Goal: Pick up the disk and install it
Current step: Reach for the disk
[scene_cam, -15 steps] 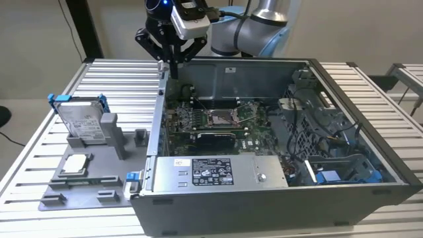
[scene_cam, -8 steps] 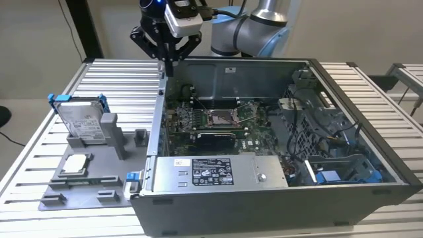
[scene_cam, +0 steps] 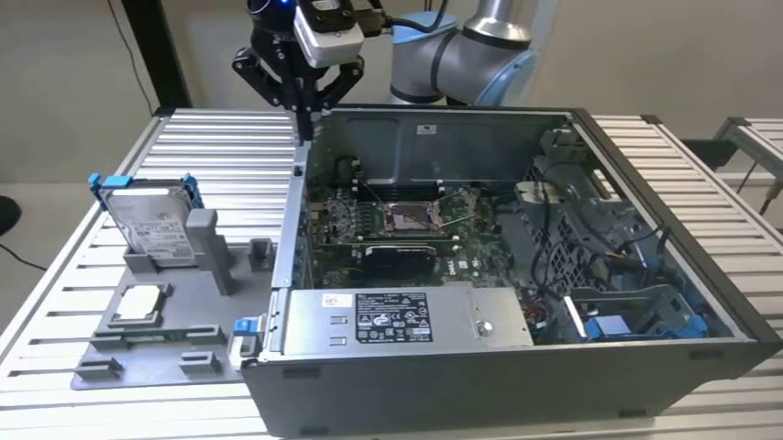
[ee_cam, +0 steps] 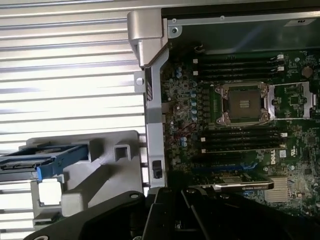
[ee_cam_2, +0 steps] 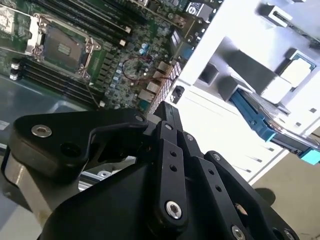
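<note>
The bench point(scene_cam: 208, 137) is showing long ribbed metal slats, shiny and silver. On it, at the exterior view's left, a grey plastic holder point(scene_cam: 159, 344) is lying flat with blocky posts sticking up. The disk point(scene_cam: 149, 220) is standing on its edge in a slot of that holder. It is a flat silver-grey metal slab with a white label, and a blue plastic frame is hugging its sides. In the first wrist view the disk point(ee_cam: 42, 162) is showing its thin edge. Nearer the camera, a small square silver chip point(scene_cam: 137, 302) is lying flat on the holder.

Next, the gripper point(scene_cam: 301, 110) — black and bony — is hanging over the back corner of the open computer case point(scene_cam: 490, 394), well apart from the disk. Its fingers are pressing together into a point, gripping nothing.

The case is a big grey metal box. Inside, a green board point(scene_cam: 404, 220) is lying flat, bumpy with tiny parts, and a smooth silver box point(scene_cam: 391, 316) with a black label is sitting by the front wall.
</note>
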Controlling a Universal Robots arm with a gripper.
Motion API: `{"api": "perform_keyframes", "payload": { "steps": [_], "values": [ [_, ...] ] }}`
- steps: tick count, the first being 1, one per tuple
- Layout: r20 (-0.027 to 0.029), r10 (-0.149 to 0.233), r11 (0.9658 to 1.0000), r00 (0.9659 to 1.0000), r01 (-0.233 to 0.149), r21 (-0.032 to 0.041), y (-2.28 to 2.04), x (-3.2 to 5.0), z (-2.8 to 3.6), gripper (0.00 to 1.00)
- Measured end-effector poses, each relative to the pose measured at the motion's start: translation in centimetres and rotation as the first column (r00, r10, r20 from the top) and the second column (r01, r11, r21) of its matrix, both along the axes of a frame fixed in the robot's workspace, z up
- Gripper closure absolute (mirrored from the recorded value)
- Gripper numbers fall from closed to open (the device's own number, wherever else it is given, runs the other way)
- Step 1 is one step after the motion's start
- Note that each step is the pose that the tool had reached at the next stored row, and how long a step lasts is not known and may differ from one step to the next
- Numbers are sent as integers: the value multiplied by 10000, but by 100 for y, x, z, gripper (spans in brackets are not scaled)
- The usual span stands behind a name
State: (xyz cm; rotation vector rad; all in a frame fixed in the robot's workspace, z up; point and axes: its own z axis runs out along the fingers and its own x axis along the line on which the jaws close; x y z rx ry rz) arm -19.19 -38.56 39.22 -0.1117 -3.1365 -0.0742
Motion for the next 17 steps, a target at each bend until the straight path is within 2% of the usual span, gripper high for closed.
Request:
{"api": "perform_keyframes", "payload": {
  "steps": [6, 11, 17],
  "values": [
    [-36, -1, 10000, 10000, 1, -1, 10, -57, -1, 100],
    [-39, -1, 10000, 10000, 1, 0, 10, -127, -2, 100],
    [-89, -2, 10000, 10000, 2, 0, 11, -220, -2, 100]
  ]
}}
